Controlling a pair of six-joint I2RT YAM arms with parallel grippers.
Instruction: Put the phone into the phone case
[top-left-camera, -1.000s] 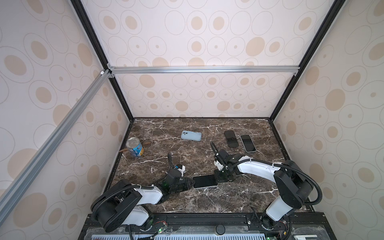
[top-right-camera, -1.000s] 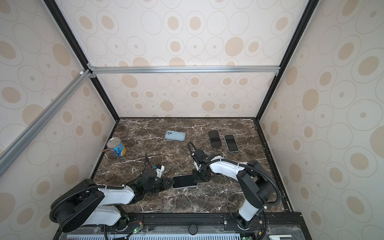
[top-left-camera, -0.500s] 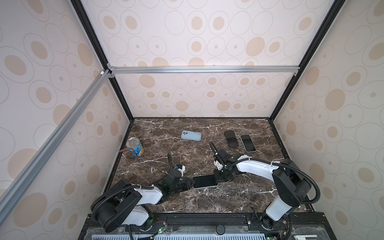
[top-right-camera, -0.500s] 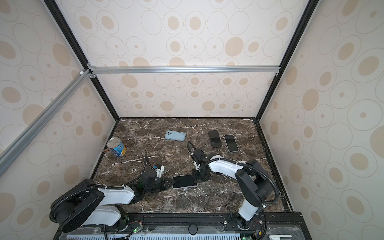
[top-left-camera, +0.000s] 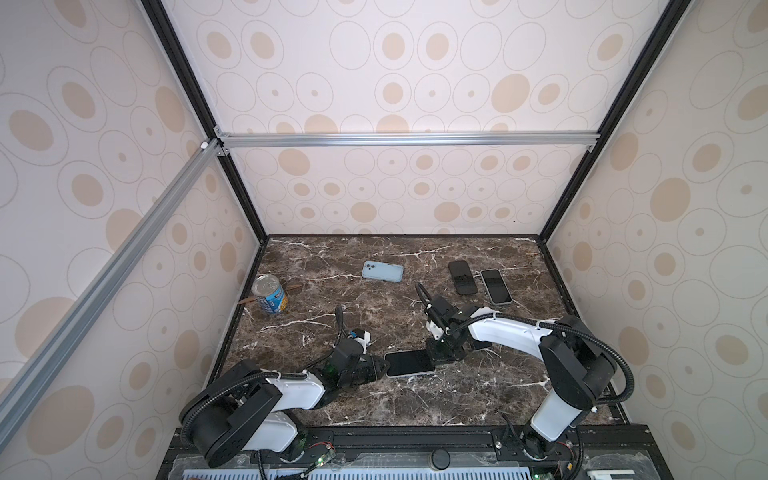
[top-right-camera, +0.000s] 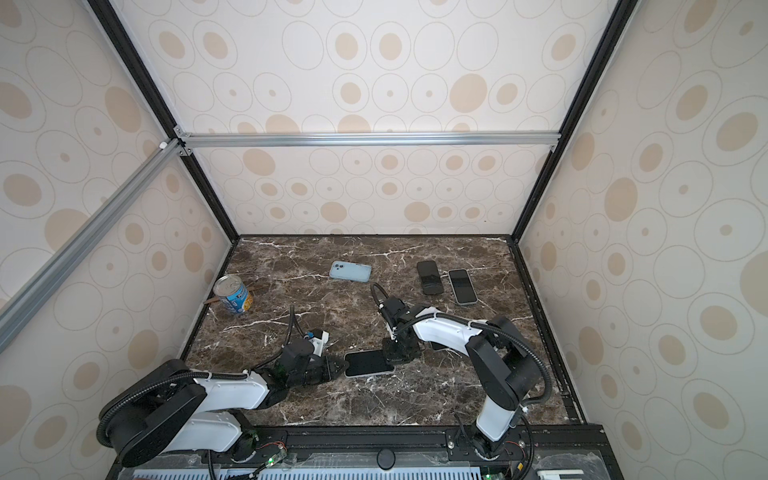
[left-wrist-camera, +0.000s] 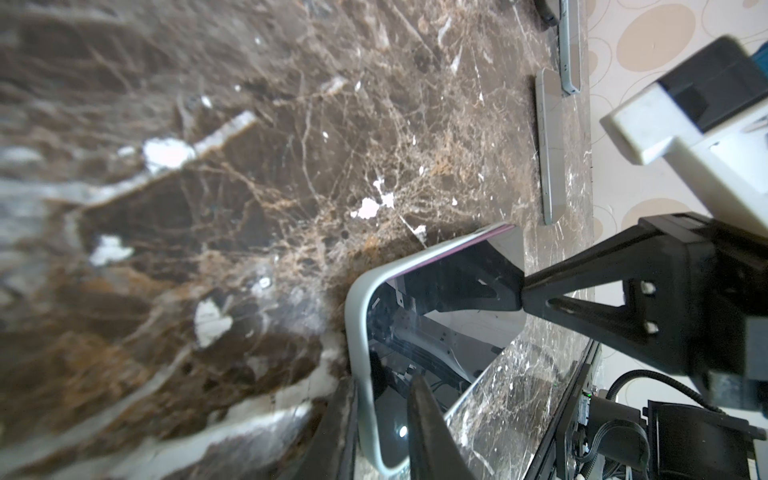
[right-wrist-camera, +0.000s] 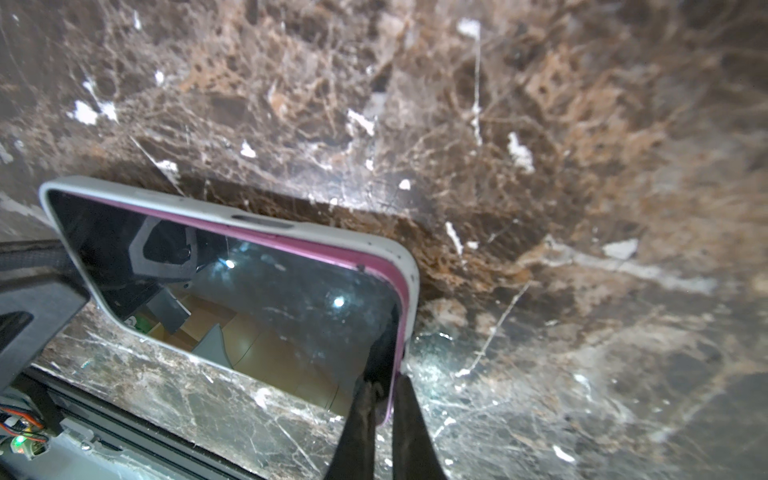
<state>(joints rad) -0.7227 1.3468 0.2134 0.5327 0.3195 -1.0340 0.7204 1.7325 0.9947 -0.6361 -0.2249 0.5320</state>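
Phone (top-left-camera: 409, 363) | found lying screen-up inside grey phone case (right-wrist-camera: 174, 200), front-centre on marble table (top-left-camera: 457, 399) | left gripper (top-left-camera: 384, 368): clamped narrowly across case end | right gripper (right-wrist-camera: 388, 382): closed, tips at opposite end, pink edge showing along rim | step judged: final seating | next: firm downward press, case steadied

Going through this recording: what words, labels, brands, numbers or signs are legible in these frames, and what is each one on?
No text can be read in any view.
Can: its blue label carries print, too small and blurred to read.
Phone in the phone case: dark screen, reflections only, no marking visible.
Light blue phone or case: no logo discernible.
Black phone and white-edged phone: screens dark, nothing shown.
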